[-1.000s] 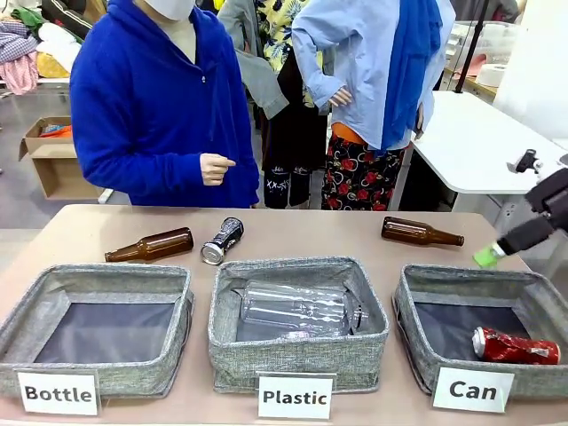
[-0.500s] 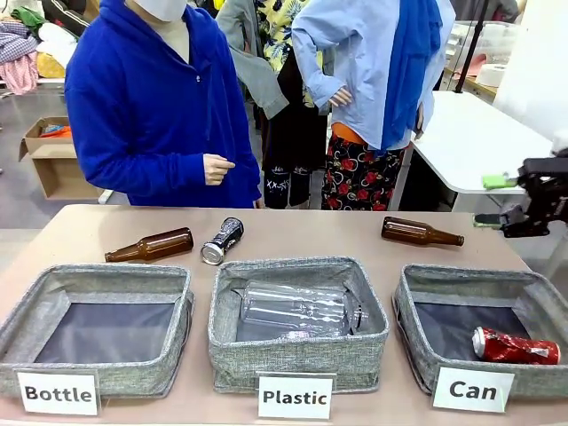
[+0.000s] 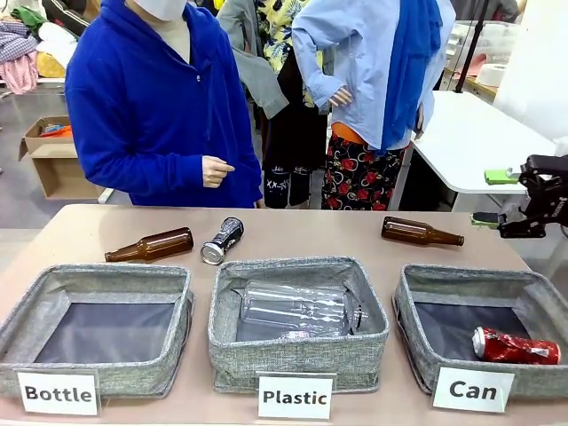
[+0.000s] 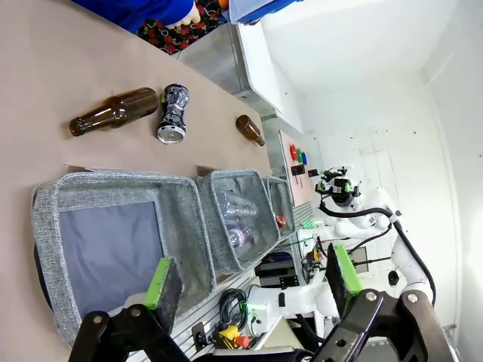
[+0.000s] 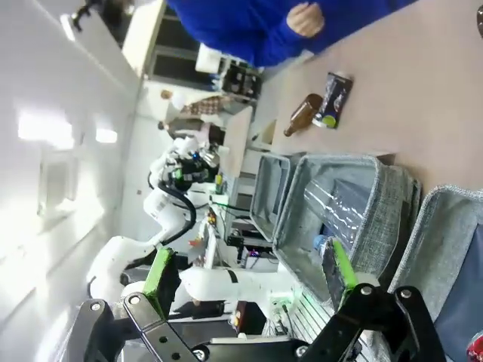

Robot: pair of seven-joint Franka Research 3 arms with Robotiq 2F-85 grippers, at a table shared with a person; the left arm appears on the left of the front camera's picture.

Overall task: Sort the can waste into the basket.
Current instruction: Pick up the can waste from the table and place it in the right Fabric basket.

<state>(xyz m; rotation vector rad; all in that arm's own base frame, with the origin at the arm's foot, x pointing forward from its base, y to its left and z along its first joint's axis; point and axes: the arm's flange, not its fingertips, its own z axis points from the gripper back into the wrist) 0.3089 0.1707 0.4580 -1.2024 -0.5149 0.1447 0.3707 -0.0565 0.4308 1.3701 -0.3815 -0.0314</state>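
Black can (image 3: 221,240) lies on its side in the front view's upper middle, just behind the Plastic bin (image 3: 293,351); the red can (image 3: 515,346) sits in the basket (image 3: 466,276) at lower right, your right gripper (image 3: 493,197) wide open at the right edge. Left wrist view: left gripper (image 4: 253,283) spread wide along the bottom, black can (image 4: 173,113) upper left. Right wrist view: right gripper (image 5: 249,275) gapes empty, a bottom-right red sliver is probably the red can; cross above the bins and close across the black can's (image 5: 332,99) body.
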